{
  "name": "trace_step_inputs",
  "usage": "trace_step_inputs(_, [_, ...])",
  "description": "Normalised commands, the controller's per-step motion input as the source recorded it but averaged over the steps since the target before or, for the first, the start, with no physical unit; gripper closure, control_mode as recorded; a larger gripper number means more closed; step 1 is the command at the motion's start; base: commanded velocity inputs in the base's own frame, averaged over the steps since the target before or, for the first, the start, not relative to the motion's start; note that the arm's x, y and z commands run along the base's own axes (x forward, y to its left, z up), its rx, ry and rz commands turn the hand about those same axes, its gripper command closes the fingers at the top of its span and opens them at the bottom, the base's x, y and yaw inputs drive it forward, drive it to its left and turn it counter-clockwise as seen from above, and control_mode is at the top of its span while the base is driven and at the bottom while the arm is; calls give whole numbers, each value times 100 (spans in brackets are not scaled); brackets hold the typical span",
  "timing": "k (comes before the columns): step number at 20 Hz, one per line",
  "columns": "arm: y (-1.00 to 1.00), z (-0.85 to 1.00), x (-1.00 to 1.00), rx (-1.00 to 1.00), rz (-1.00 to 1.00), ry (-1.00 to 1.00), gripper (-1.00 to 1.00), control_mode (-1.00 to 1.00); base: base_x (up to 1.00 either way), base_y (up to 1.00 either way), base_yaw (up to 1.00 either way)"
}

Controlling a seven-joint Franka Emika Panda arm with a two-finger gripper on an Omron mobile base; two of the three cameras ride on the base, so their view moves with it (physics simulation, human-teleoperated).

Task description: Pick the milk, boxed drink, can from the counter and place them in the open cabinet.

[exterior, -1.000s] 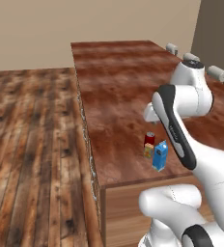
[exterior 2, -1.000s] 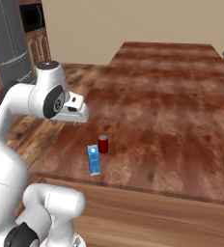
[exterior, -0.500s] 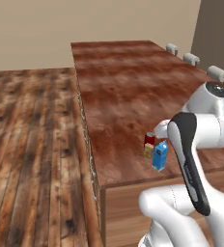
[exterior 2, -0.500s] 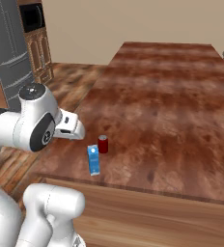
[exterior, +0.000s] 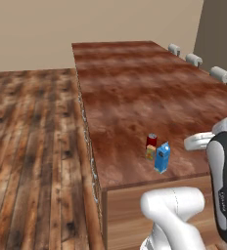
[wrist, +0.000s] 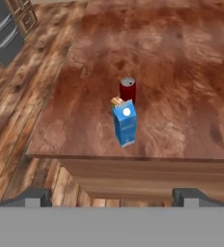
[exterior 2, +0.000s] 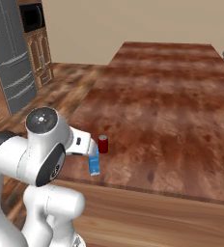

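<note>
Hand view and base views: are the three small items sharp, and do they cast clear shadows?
Hand view: the milk, the can slightly soft; shadows faint. Left base view: boxed drink small, blurry. Right base view: the arm hides part of the milk; lighting flat, no glare.

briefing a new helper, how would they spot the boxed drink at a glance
Look at the long reddish wooden counter and find the three small items near its front edge. The boxed drink is the yellow-orange box beside the blue milk and the red can, and the shortest of the three.
</note>
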Motion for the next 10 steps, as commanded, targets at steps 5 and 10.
trace_step_inputs(5, [-37,-5,-16,0,6,-8,-100,-100,0,0,0])
trace_step_inputs(10, [-25,-14,0,-2,11,-8,-100,-100,0,0,0])
